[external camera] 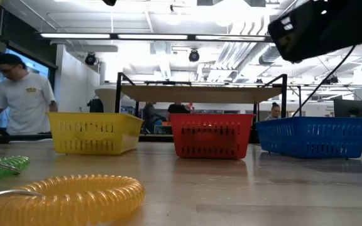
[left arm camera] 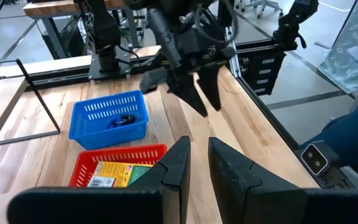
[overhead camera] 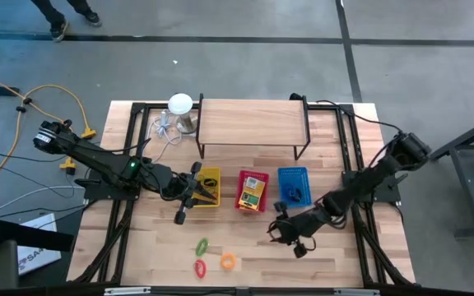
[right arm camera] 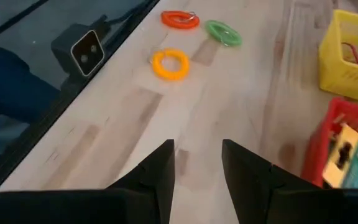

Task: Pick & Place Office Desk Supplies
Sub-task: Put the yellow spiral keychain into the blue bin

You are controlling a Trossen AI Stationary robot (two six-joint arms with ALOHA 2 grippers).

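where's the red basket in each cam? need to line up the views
High view: red basket, centre, between the yellow basket and blue basket.
Low view, centre, same neighbours.
Left wrist view, low, nearer than the blue basket.
Right wrist view, right edge, partly cut off.
Shared landmark: the yellow-and-green card box inside it.

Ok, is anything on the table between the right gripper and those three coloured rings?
Nothing visible does. Bare wood lies between the open right gripper and the orange ring, red ring and green ring.
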